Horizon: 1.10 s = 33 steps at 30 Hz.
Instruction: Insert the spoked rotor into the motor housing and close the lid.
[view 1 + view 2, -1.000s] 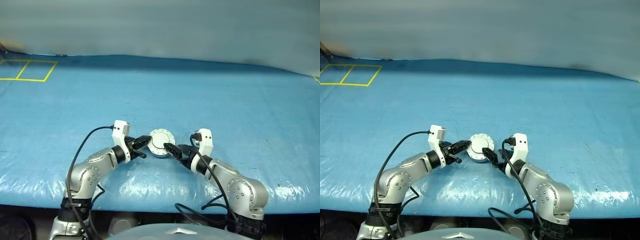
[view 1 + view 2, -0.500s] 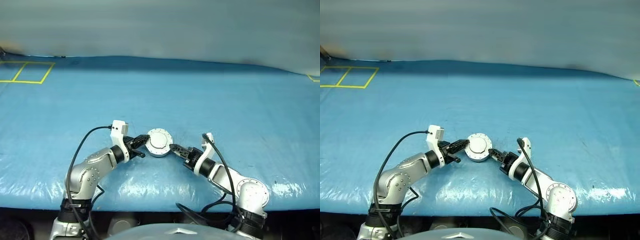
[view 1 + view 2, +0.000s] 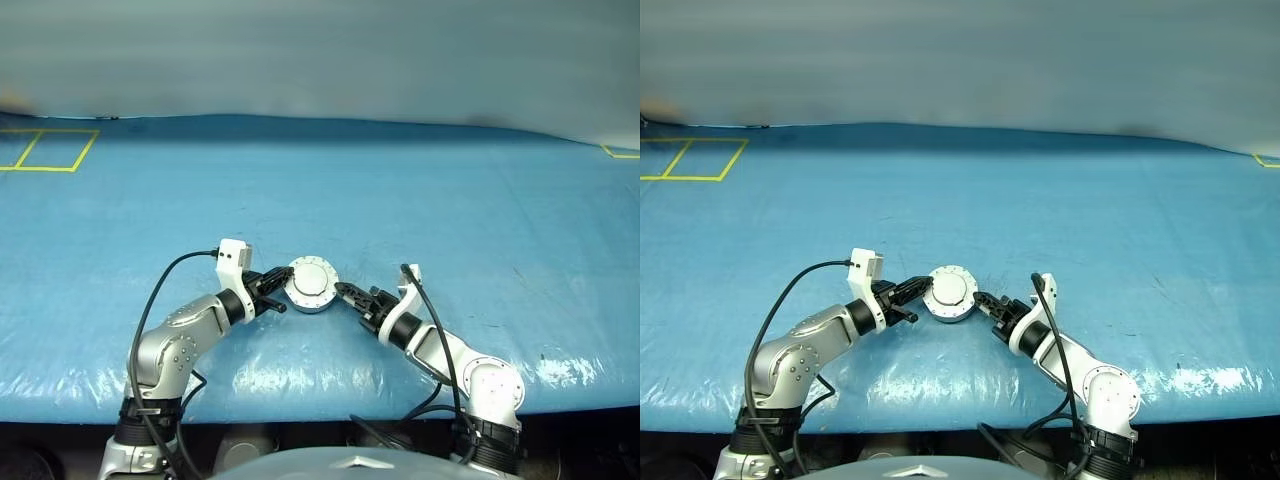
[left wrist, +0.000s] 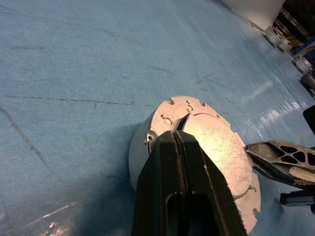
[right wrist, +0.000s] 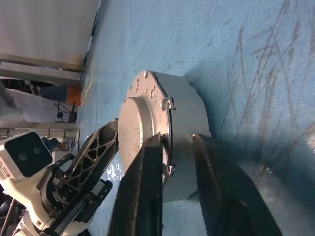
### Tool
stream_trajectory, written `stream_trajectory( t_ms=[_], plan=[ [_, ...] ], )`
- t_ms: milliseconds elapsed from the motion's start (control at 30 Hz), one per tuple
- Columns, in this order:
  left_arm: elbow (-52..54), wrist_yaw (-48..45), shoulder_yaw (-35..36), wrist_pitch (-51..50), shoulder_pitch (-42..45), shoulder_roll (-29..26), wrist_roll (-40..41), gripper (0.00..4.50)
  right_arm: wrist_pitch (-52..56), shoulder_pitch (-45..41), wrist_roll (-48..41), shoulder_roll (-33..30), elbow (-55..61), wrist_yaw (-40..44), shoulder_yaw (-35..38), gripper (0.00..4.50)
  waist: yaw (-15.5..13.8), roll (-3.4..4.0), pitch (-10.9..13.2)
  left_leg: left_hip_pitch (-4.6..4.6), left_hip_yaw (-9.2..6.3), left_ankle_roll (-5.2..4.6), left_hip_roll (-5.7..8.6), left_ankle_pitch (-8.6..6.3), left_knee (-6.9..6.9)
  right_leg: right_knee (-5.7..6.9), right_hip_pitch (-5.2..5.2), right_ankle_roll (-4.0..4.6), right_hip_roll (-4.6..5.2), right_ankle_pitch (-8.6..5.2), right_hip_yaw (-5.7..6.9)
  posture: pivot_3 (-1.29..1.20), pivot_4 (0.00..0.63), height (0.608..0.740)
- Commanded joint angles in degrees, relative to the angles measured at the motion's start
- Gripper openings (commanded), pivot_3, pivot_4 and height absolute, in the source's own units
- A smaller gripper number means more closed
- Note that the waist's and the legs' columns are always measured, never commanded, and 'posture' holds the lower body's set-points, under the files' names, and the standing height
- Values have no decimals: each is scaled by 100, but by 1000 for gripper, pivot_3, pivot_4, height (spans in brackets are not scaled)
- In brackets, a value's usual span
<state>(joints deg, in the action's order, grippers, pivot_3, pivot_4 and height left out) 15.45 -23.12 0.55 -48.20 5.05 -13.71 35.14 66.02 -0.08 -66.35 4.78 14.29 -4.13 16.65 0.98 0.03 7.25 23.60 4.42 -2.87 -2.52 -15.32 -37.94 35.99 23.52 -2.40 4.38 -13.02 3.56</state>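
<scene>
- Left eye view: the motor housing (image 3: 311, 294) sits on the blue table cover (image 3: 420, 200) with the lid (image 3: 312, 279) already on top of it. It lies between the two arms. The left gripper (image 3: 279, 283) reaches its left edge and the right gripper (image 3: 345, 292) reaches its right edge.
- Right eye view: the same layout, with the housing near the front edge of the table and a yellow taped square (image 3: 685, 160) far off at the back left.
- Left wrist view: the left gripper's two black fingers (image 4: 162, 167) are pressed together with nothing between them, and their tips rest on the lid's flat top near its rim. The right gripper comes in at the far side of the lid.
- Right wrist view: the right gripper's fingers (image 5: 145, 182) stand a narrow gap apart, straddling the lid's rim where it meets the housing wall. Whether they actually pinch the rim cannot be told. The left gripper lies against the opposite edge.
</scene>
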Motion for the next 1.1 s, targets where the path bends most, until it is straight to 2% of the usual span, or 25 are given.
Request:
stream_trajectory(
  t_ms=[33, 67, 533, 700, 1000, 1100],
  plan=[
    [-160, -61, -220, -118, -67, 27, -44, 0, 13, 77, -169, 403, -222, -231, -274, 1968, -5, 0, 0, 1, 0, 0, 2, 0, 1, 0, 1, 1, 1, 0, -2, 0, 150, 740],
    [-158, -66, -217, -116, -68, 27, -53, 0, 35, 67, -259, 388, -293, -245, -284, 2279, -12, 0, 0, 4, 0, -1, 2, -1, 1, 0, 1, 1, 1, 0, -4, 0, 150, 740],
    [-111, -98, -196, -128, -112, 20, -91, 0, -17, -1, -1286, 409, -935, -239, -450, 2279, 20, 0, 0, 7, 5, -1, -2, -1, 6, 2, -6, 2, -6, 0, -22, 0, 150, 740],
    [-137, -118, -181, -139, -123, 25, -131, 0, -71, 7, -1483, 339, -1001, -161, -574, 1186, 38, -2, -1, 9, 14, -1, -4, -1, 8, 7, -5, 1, -12, 1, -35, 0, 150, 740],
    [-101, -129, -95, 24, -171, 49, -171, 0, -156, 187, -1625, 236, -690, -282, -771, 1162, 44, -2, -2, 6, 21, -1, -7, -1, 9, 8, -3, 0, -14, 1, -46, 0, 150, 740],
    [-41, 142, 229, 551, -203, 367, -203, 0, -192, 275, -1685, 167, -507, -426, -813, 1162, 43, -4, -1, 10, 24, -1, -7, -1, 11, 8, 2, 0, -13, 1, -50, 0, 150, 740]
  ],
)
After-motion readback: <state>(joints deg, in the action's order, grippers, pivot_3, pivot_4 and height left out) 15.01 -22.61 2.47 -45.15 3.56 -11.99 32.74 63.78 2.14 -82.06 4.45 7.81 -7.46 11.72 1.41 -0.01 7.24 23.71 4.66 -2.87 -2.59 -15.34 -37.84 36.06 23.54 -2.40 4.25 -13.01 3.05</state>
